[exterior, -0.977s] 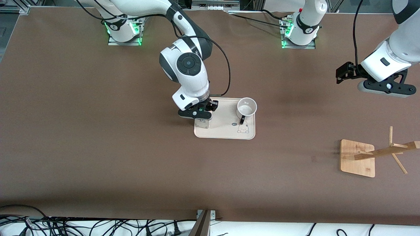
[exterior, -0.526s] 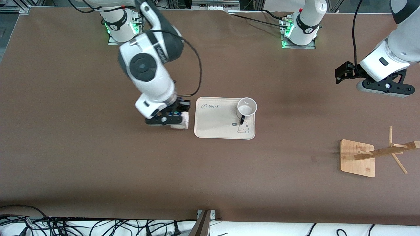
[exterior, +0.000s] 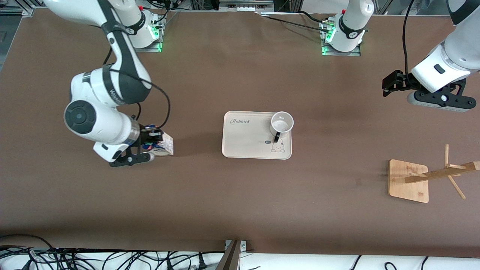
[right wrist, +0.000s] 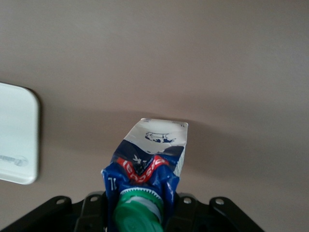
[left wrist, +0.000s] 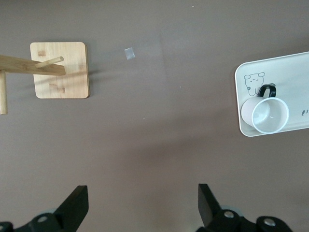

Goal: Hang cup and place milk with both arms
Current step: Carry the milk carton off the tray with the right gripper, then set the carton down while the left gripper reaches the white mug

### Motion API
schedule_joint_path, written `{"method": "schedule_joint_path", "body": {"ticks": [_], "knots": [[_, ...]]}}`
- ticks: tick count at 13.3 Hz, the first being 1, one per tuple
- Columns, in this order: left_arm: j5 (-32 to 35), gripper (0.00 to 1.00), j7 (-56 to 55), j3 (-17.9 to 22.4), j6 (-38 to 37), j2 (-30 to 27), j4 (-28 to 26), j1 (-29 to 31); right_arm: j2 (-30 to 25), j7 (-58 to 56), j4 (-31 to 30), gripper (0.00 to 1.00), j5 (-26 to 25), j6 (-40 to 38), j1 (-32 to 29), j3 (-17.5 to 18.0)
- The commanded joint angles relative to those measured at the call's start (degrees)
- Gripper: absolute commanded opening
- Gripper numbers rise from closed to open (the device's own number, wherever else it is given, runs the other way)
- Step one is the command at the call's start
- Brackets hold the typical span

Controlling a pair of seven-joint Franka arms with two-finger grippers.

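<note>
My right gripper (exterior: pixel 150 144) is shut on the milk (exterior: pixel 162 146), a blue and white carton with a green cap (right wrist: pixel 140 212), held over bare table beside the tray toward the right arm's end. The carton shows in the lower middle of the right wrist view (right wrist: pixel 152 154). The cup (exterior: pixel 281 123), a white mug with a black handle, stands upright on the cream tray (exterior: pixel 243 140); it also shows in the left wrist view (left wrist: pixel 265 115). My left gripper (exterior: pixel 390 83) is open and empty, up over the table toward the left arm's end; its fingertips (left wrist: pixel 76 205) show apart.
A wooden cup rack with a square base (exterior: pixel 408 180) and slanted pegs (exterior: pixel 442 173) stands toward the left arm's end, nearer the front camera than the tray; it shows in the left wrist view (left wrist: pixel 60 70). Cables lie along the front edge (exterior: pixel 93 257).
My right gripper has lifted the milk off the tray and carried it toward the right arm's end of the table. The left arm has barely moved. The cup stays put.
</note>
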Motion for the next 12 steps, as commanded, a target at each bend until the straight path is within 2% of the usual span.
{"method": "schedule_joint_path", "body": {"ticks": [1, 6, 10, 11, 12], "knots": [[-0.01, 1.0, 0.81, 0.07, -2.67, 1.56, 4.22, -1.98, -4.39, -4.54, -7.89, 0.32, 1.26, 2.7, -3.27, 0.59], [-0.89, 1.0, -0.59, -0.19, -3.73, 3.32, 5.12, -5.5, -4.04, -5.25, -11.66, 0.37, 1.34, 5.76, -6.53, 0.59], [-2.38, 1.0, 0.63, -0.19, -3.73, 7.54, 5.2, -6.55, -3.52, -5.25, -13.25, 0.49, 1.34, 8.14, -6.62, 0.32], [-2.47, 1.0, 0.81, -0.19, -3.38, 8.59, 5.2, -6.65, -3.52, -5.25, -13.61, 0.53, 1.34, 8.76, -6.62, 0.32], [-2.47, 1.0, 0.81, -0.28, -2.68, 10.07, 5.2, -6.82, -3.6, -5.16, -13.52, 0.75, 1.34, 8.85, -6.62, 0.32]]}}
